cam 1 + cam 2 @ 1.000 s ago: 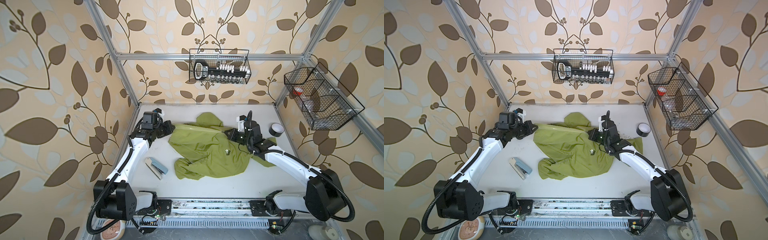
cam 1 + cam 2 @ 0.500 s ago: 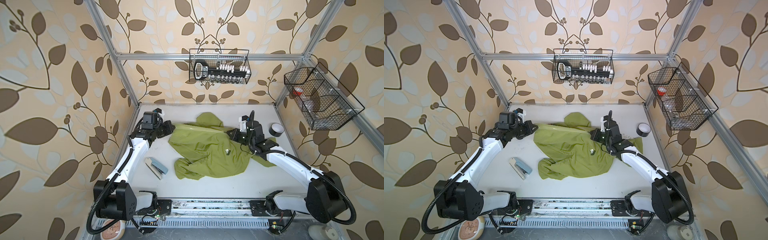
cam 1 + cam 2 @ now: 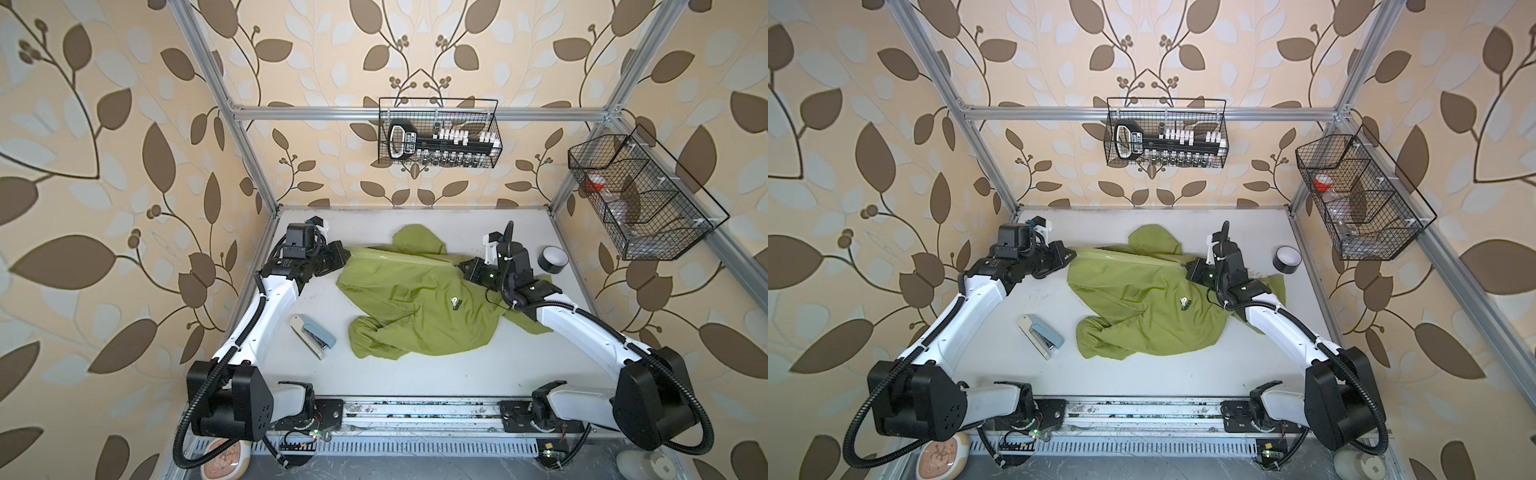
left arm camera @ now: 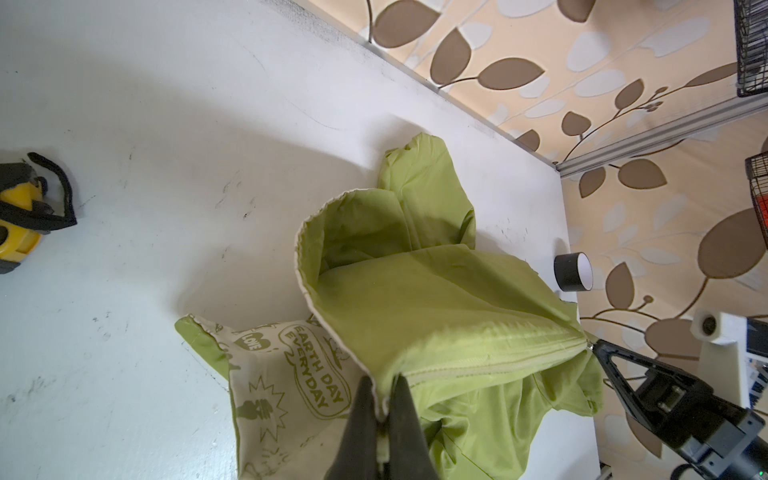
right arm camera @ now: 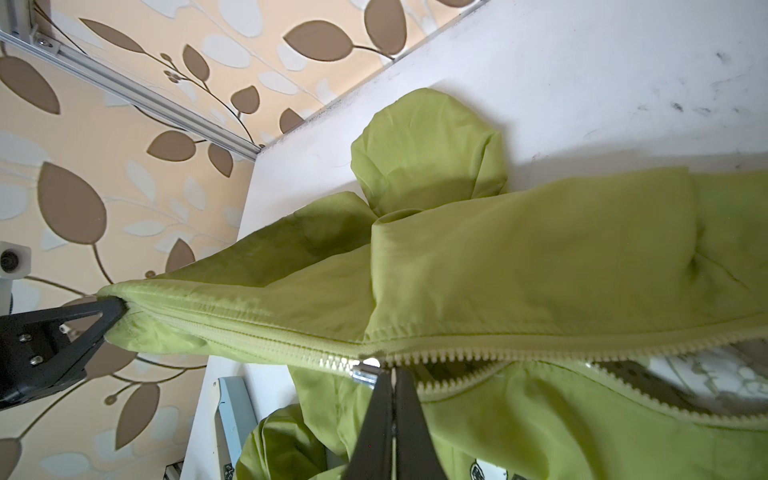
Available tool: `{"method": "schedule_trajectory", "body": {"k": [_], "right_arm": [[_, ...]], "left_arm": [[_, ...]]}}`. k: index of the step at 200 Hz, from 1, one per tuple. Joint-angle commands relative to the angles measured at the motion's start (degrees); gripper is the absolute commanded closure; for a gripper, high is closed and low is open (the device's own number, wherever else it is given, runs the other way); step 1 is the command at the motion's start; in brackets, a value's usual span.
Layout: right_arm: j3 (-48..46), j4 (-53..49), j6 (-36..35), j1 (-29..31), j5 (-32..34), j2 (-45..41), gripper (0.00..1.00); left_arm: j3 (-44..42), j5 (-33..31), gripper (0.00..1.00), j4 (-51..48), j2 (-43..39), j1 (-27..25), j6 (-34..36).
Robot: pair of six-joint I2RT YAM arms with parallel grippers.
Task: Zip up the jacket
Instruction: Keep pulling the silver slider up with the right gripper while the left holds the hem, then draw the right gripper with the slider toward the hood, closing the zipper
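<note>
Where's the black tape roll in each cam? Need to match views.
Top view: tape roll right of the jacket hood, near the side wall.
Top view: same spot, right of the hood.
Left wrist: in view, beyond the hood.
Right wrist: not in it.
Shared landmark: the hood.

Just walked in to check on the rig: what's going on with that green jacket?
The two arms are zipping up the green jacket on the table. The left hand is shut on the jacket's edge at the zipper's closed end, holding it taut. The right hand is shut on the zipper slider. Between the two hands the teeth are joined; beyond the slider they lie apart, so the zip is only partly done.
</note>
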Motion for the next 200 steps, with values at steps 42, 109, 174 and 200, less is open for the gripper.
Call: {"method": "schedule_trajectory", "body": {"k": [42,109,174,200], "right_arm": [[-1.7,-2.3,-1.7,-1.6,1.9,-2.4,1.0],[-2.6,-3.2,-2.4,-2.9,1.6,-3.6,1.0],[-3.3,-4.5,-3.5,-4.4,1.5,-4.7,1.0],[-3.4,-5.1,-4.0,-5.2,1.3,-5.2,1.0]], "left_arm": [[0.1,-1.5,1.0,2.1,-1.2,0.5,-0.2],[-0.1,-1.5,1.0,2.4,-1.5,0.5,-0.3],[-0.1,-1.6,1.0,2.3,-1.5,0.4,-0.3],[0.0,-1.5,1.0,2.4,-1.4,0.5,-0.4]]}}
